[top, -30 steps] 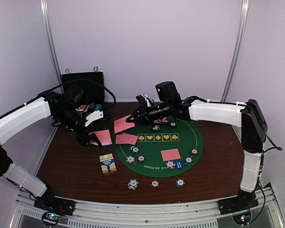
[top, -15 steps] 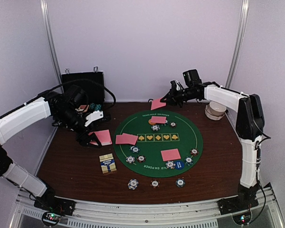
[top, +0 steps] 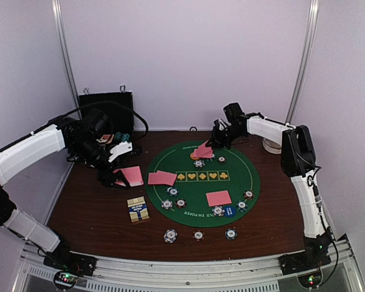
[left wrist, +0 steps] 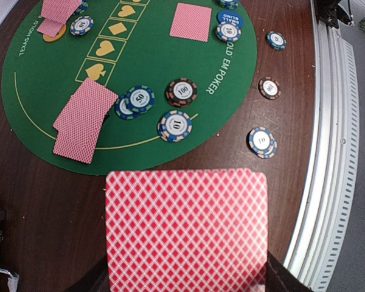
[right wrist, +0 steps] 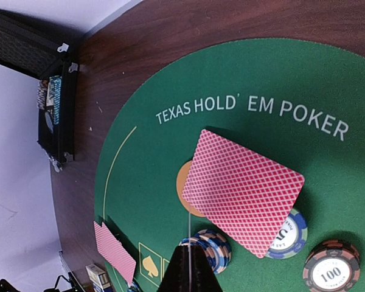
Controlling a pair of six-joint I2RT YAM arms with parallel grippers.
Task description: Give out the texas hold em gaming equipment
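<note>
Two arms deal cards at the poker mat

The right gripper is pinched shut on a card, low over the orange disc, likely to lay it there. The left gripper, partly open, holds a second card beside the mat, ready to place.

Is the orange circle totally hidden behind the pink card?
No, part of the orange disc peeks out past the left side of the pink card.
</note>
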